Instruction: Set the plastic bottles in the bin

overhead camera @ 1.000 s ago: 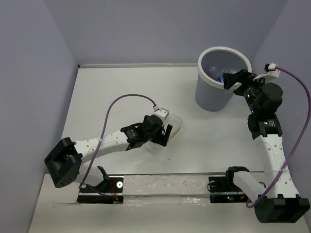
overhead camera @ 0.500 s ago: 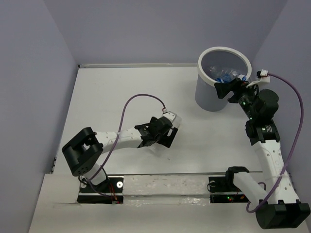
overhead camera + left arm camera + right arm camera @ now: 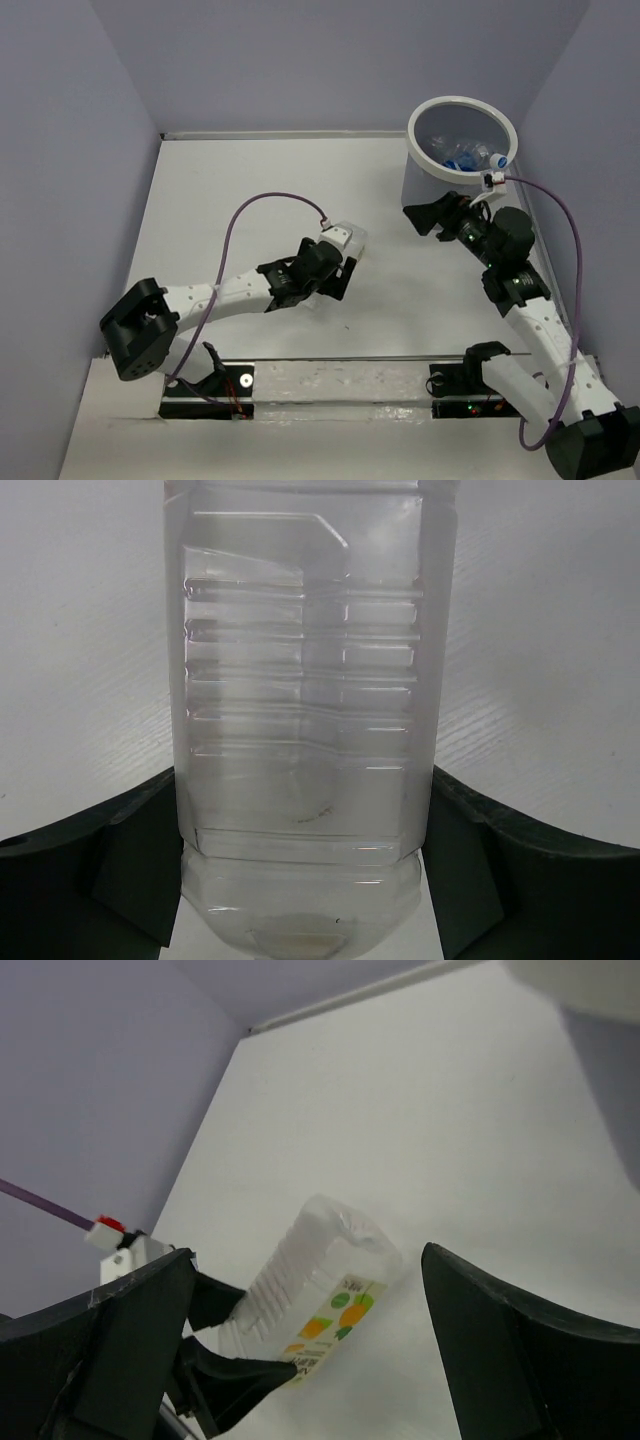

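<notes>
One wide clear bottle [image 3: 305, 710], ribbed plastic, lies mid-counter [image 3: 250, 190] between the left jaws, which stand at either side; gripping or not, I cannot tell. Only the right wrist view catches its orange-and-green label. The right jaws gape wide beside the one round grey bin [image 3: 432, 195], far right corner.

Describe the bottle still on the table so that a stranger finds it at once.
On the white table, left of the grey bin, a clear ribbed bottle lies between the left arm's fingers. Unlike the small bottles in the bin, it is wide, with an orange-and-green label.
</notes>
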